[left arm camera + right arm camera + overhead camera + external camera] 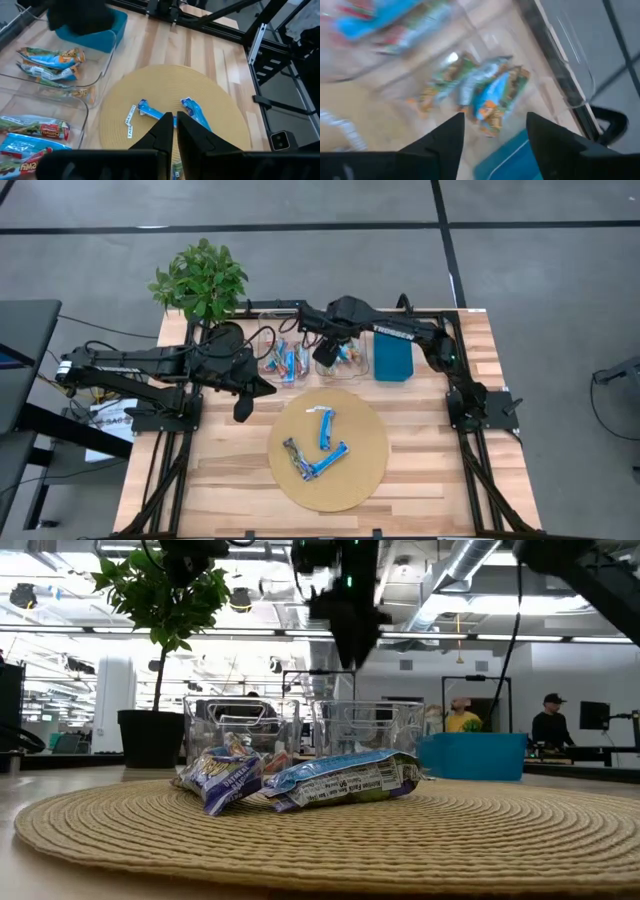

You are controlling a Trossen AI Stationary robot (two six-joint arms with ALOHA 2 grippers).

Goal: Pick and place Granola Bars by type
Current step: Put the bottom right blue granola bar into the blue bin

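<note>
Three granola bars lie on the round woven mat: two bright blue ones and a darker one; in the low view they lie flat on the mat. More bars lie in two clear bins, the left one and the right one. My right gripper is open and empty above the right bin's orange-and-blue bars. My left gripper is shut and empty, above the table left of the mat.
A teal tray stands right of the bins. A potted plant stands at the far left corner. Dark frame rails run along the table's left and right sides. Two people show in the room behind.
</note>
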